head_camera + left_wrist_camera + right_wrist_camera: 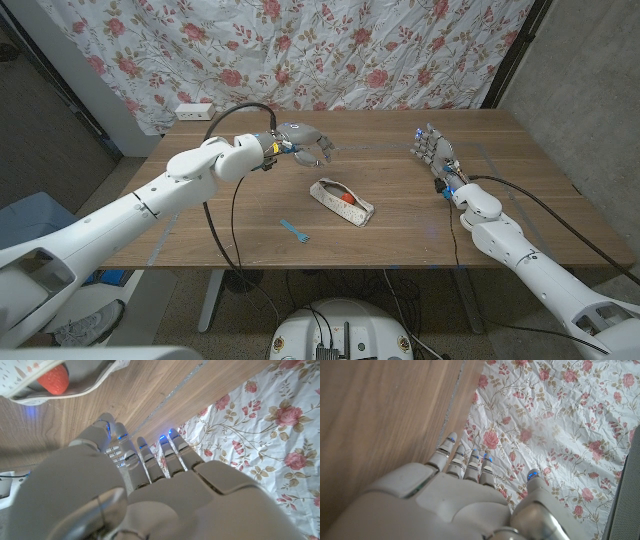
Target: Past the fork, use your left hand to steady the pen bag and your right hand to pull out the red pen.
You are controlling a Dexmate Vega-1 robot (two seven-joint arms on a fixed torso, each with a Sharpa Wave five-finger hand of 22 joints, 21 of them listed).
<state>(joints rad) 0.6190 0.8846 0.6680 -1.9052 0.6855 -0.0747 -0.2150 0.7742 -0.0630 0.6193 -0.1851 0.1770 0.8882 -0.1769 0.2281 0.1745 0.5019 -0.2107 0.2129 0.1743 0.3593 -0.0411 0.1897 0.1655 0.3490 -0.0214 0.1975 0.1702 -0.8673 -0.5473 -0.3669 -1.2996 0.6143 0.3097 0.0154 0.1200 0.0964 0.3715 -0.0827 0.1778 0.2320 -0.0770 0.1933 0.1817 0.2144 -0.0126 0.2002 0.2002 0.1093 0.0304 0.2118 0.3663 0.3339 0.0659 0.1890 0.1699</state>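
Note:
A white patterned pen bag [341, 202] lies open at the table's middle, with a red strawberry [346, 198] showing in its mouth. The bag [70, 380] and the red strawberry [52, 379] also appear in the left wrist view. My left hand [303, 143] hovers behind and to the left of the bag, fingers apart, holding nothing; its back [135, 490] is seen in its wrist view. Far right of the bag, my right hand [432, 150] stands with fingers spread and nothing in it, its back [455, 495] in its wrist view. A small blue fork [294, 232] lies near the front edge.
A white power strip [195, 110] sits at the table's back left corner. A floral curtain [300, 50] hangs behind the table. Black cables run from both arms over the table [520, 200].

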